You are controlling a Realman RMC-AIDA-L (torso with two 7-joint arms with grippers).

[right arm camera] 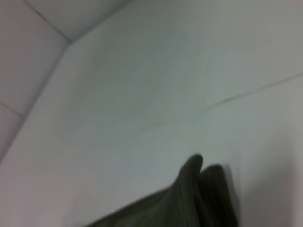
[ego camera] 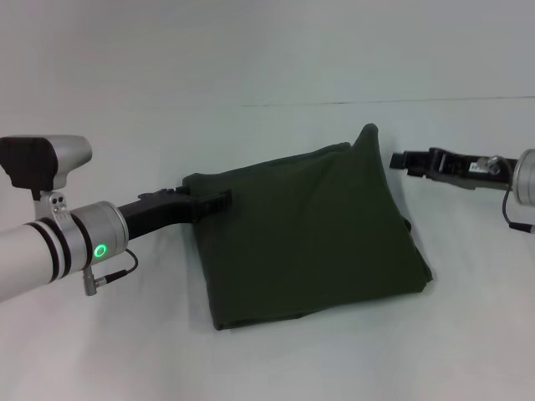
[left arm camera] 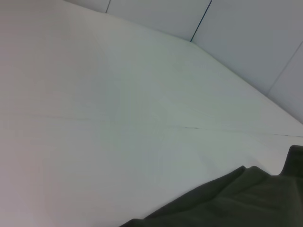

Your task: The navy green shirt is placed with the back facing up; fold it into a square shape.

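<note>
The navy green shirt (ego camera: 309,230) lies on the white table (ego camera: 251,50), folded into a rough square with its plain side up. One corner (ego camera: 368,132) at the far right stands up in a small peak. My left gripper (ego camera: 216,200) rests at the shirt's left edge, touching the fabric. Just right of the peaked corner, my right gripper (ego camera: 399,159) hovers apart from the cloth. An edge of the shirt (left arm camera: 246,198) shows in the left wrist view. In the right wrist view the raised corner (right arm camera: 191,172) stands out.
Bare white table (ego camera: 100,351) surrounds the shirt on all sides. A thin seam line (ego camera: 384,101) crosses the tabletop behind the shirt. My left arm (ego camera: 50,242) reaches in from the left, my right arm (ego camera: 501,171) from the right.
</note>
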